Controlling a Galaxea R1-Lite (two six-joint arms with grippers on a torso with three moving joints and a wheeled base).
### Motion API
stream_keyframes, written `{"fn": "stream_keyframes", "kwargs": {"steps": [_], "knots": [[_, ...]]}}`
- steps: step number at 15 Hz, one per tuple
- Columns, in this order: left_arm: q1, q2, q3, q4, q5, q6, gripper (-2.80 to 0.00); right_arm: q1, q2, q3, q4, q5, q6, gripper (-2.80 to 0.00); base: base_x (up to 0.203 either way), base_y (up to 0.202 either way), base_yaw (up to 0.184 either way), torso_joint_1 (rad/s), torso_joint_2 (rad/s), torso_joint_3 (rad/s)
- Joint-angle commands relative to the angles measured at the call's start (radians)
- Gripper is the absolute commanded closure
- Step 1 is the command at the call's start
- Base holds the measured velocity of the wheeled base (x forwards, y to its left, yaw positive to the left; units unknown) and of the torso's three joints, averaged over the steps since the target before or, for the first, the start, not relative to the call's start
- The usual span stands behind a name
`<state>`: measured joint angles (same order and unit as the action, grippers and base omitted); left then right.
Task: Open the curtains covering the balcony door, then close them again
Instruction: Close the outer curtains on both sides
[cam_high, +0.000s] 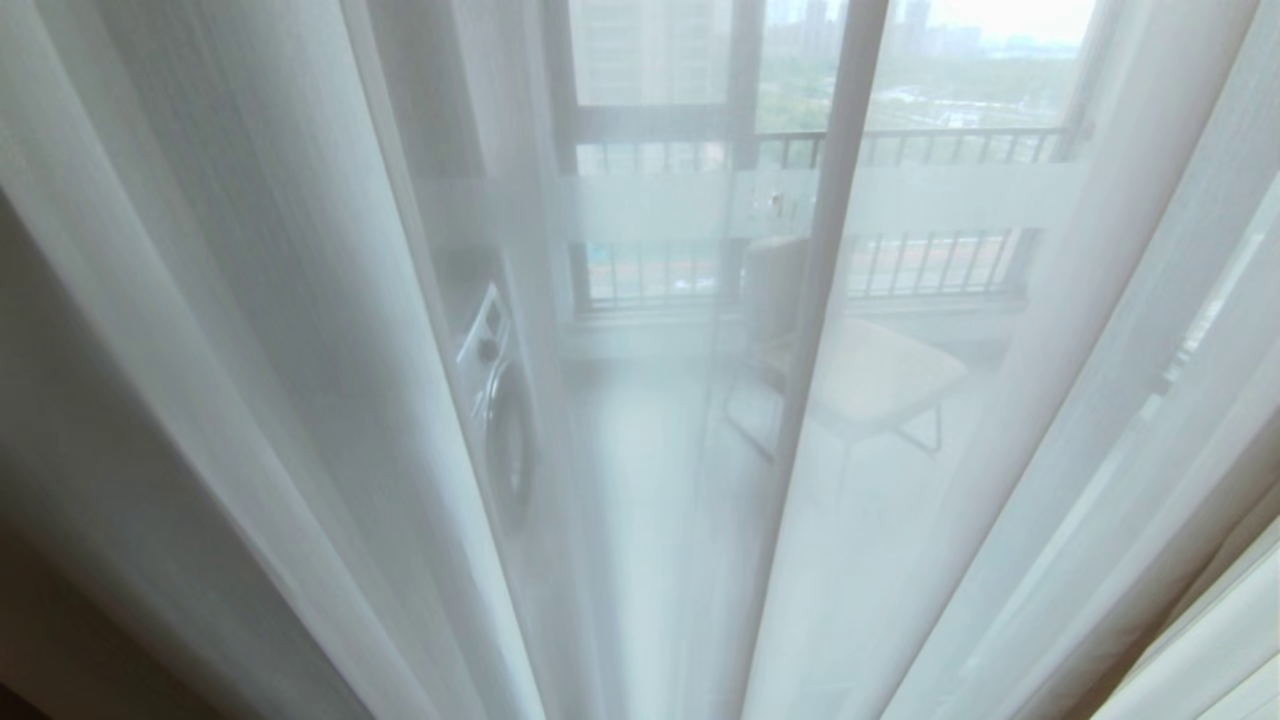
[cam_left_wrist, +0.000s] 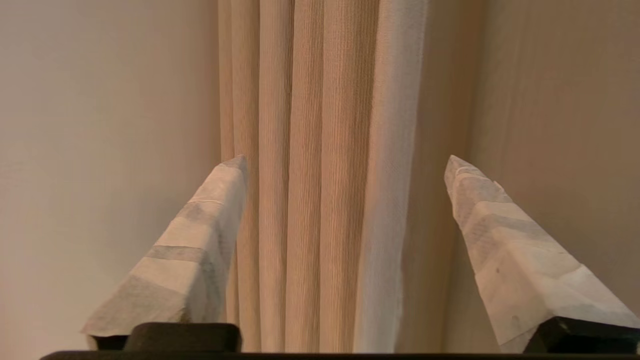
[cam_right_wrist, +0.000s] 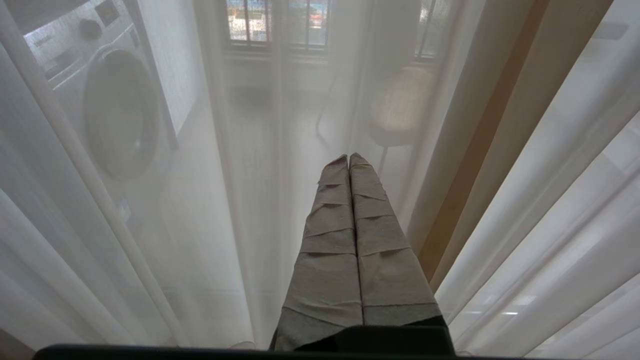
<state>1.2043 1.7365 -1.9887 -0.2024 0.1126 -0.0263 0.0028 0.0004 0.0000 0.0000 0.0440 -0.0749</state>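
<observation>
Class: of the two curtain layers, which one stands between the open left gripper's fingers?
The thick opaque beige-grey woven curtain, gathered in pleats before the left gripper; the thin see-through white sheer hangs elsewhere.

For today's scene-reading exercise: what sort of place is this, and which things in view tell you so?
Probably a flat's room facing an enclosed balcony: white sheers hang over a glass door, and behind them stand a washing machine, a chair and a railed window over city buildings.

The sheers (cam_high: 300, 330) are thin white, see-through, with a fine woven grain. The thick curtain (cam_left_wrist: 310, 175) is beige with narrow vertical ribbing. Behind the sheers, the balcony door (cam_high: 835, 200) shows a frosted white band, and the washing machine (cam_right_wrist: 105, 105) is white with a dark round door. The chair (cam_high: 880, 375) has a cream seat.
</observation>
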Motion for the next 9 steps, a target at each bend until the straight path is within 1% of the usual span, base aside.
{"fn": "stream_keyframes", "kwargs": {"steps": [1, 5, 9], "knots": [[0.005, 0.057, 0.001, -0.017, 0.001, -0.005, -2.80, 0.000, 0.000, 0.000, 0.000, 0.000, 0.000, 0.00, 0.000, 0.000, 0.000, 0.000, 0.00, 0.000], [-0.003, 0.125, 0.001, -0.081, 0.001, -0.009, -2.80, 0.000, 0.000, 0.000, 0.000, 0.000, 0.000, 0.00, 0.000, 0.000, 0.000, 0.000, 0.00, 0.000], [-0.039, 0.172, 0.002, -0.132, 0.001, -0.018, -2.80, 0.000, 0.000, 0.000, 0.000, 0.000, 0.000, 0.00, 0.000, 0.000, 0.000, 0.000, 0.00, 0.000]]}}
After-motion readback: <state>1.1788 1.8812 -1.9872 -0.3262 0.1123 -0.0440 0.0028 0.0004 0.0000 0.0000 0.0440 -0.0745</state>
